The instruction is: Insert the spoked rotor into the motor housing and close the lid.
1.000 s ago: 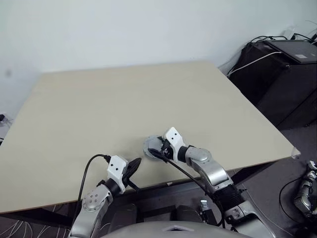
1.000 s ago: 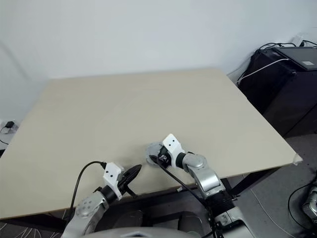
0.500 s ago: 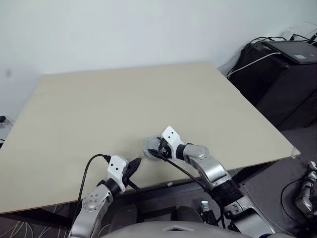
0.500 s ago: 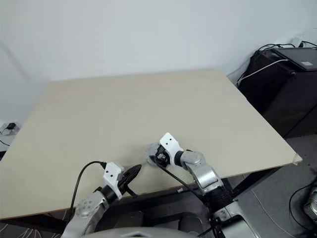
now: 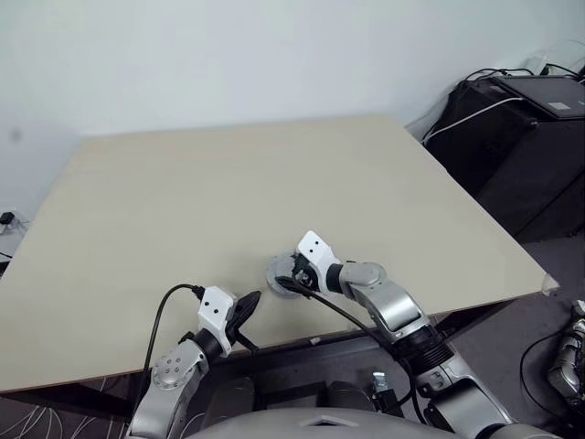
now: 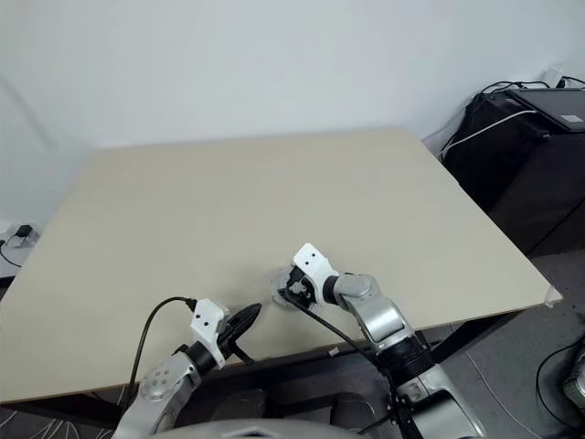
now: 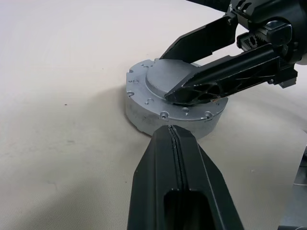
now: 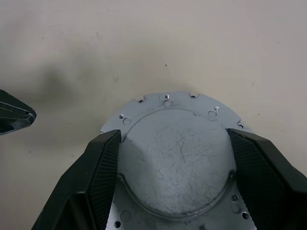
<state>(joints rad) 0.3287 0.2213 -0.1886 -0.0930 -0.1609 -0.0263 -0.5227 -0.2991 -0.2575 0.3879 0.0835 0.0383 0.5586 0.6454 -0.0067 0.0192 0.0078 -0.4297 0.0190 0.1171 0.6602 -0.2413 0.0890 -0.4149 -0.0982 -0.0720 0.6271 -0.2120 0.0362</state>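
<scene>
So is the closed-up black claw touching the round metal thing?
Apart. In the left eye view the left gripper stops just short of the lid, with a sliver of table visible between.

the lid (image 8: 173,158) lies on the bench (image 5: 228,192), near its front edge. the right pincer (image 8: 173,167) comes at the lid from the right, one finger on each side of its raised centre. the left pincer (image 7: 178,143) sits just left of the lid, nearer the front edge, pointing at it.
</scene>
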